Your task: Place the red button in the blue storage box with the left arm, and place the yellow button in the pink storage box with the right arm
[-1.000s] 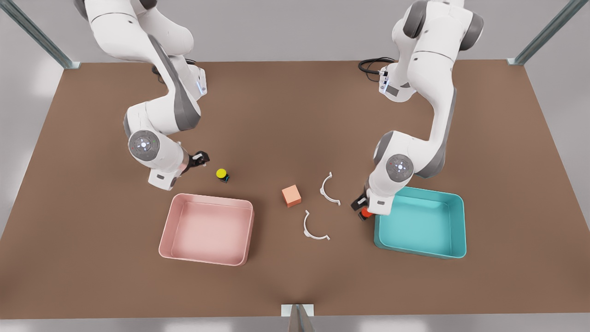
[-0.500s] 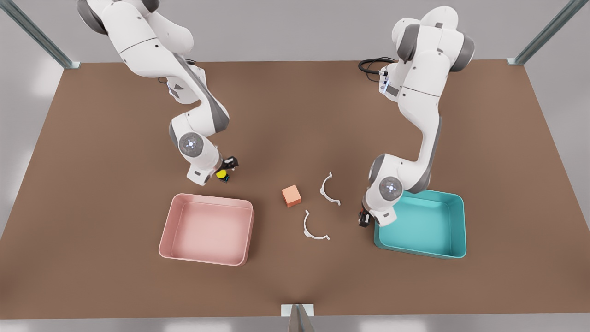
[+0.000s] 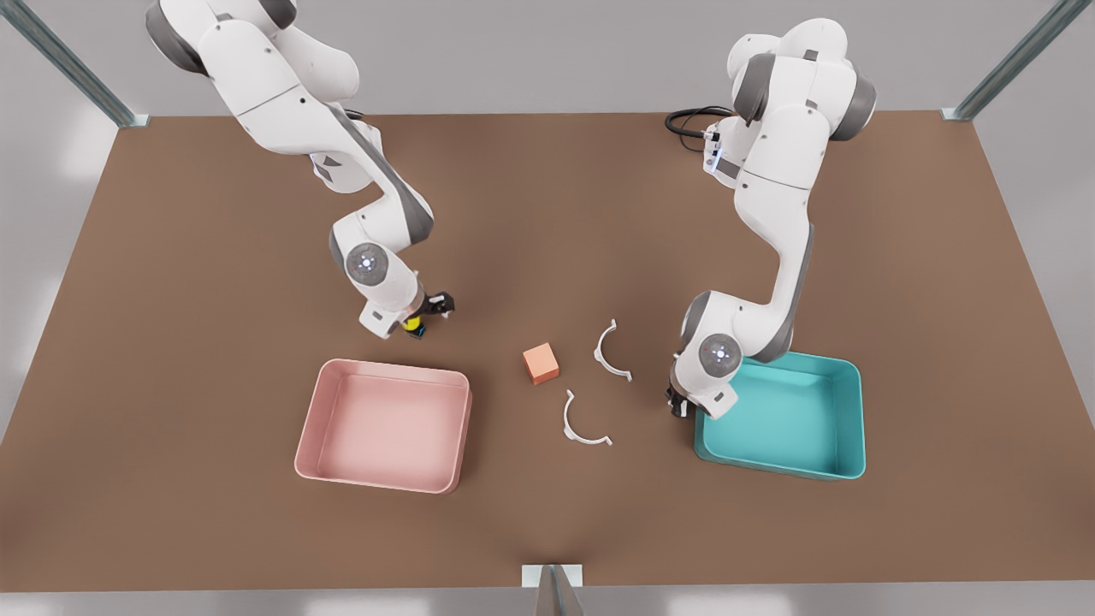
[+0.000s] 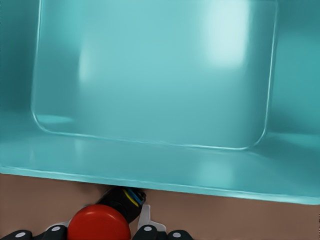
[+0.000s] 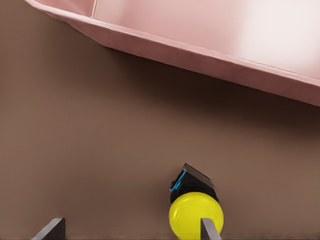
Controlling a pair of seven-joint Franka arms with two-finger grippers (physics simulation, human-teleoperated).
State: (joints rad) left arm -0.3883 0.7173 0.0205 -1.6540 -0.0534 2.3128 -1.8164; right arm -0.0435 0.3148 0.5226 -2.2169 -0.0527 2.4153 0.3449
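Nearest, the pink storage box [image 3: 382, 425] lies empty; beyond it the right gripper [image 3: 425, 313], fingers spread, straddles the yellow button [image 3: 413, 324]. Farther along, the left gripper [image 3: 678, 404] brackets the red button [image 4: 99, 223], grip unclear, beside the blue storage box [image 3: 780, 414].

A brown matte worktop [image 3: 547, 197] fills most of the front view, lit softly from above. Behind it rises a plain pale grey wall [image 3: 530, 51]. 2 grey metal struts [image 3: 64, 60] slant in at the far corners.
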